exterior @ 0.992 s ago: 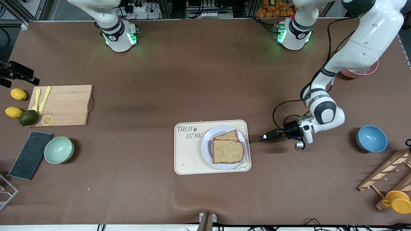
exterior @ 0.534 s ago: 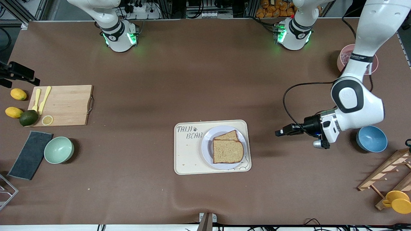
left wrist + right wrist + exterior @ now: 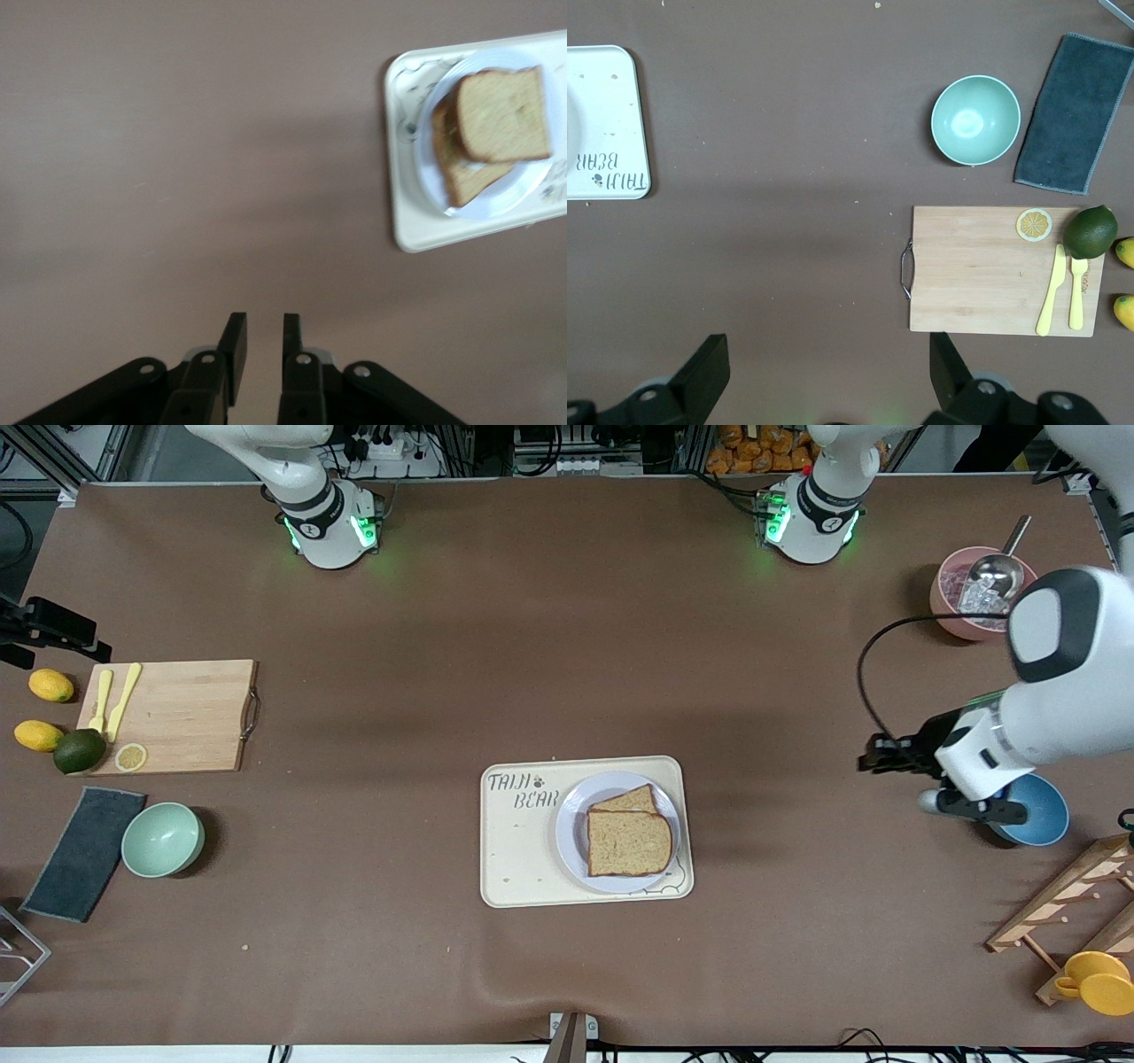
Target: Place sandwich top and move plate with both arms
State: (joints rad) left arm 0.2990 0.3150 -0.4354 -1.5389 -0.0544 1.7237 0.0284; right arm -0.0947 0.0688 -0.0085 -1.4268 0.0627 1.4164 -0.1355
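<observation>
Sandwich top (image 3: 629, 842) lies flat on plate (image 3: 572, 852), on tray (image 3: 523, 859), mid-desk, near front camera. Rounded edge faces left arm's end; slice squarish, no clear long axis.

Left gripper (image 3: 262, 329) over bare desk near blue bowl (image 3: 1045, 811), jaws narrowly apart, empty.

Right gripper (image 3: 828, 359) high over desk, jaws wide apart.

Your risk: top sits skewed on lower slice (image 3: 631, 800); uneven two-arm lift could tilt plate, slide it off.

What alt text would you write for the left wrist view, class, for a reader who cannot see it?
The left gripper hangs over bare brown table, its two black fingers a narrow gap apart and holding nothing. Away from it, a cream tray carries the plate, where the sandwich top lies on another slice of bread.
</observation>
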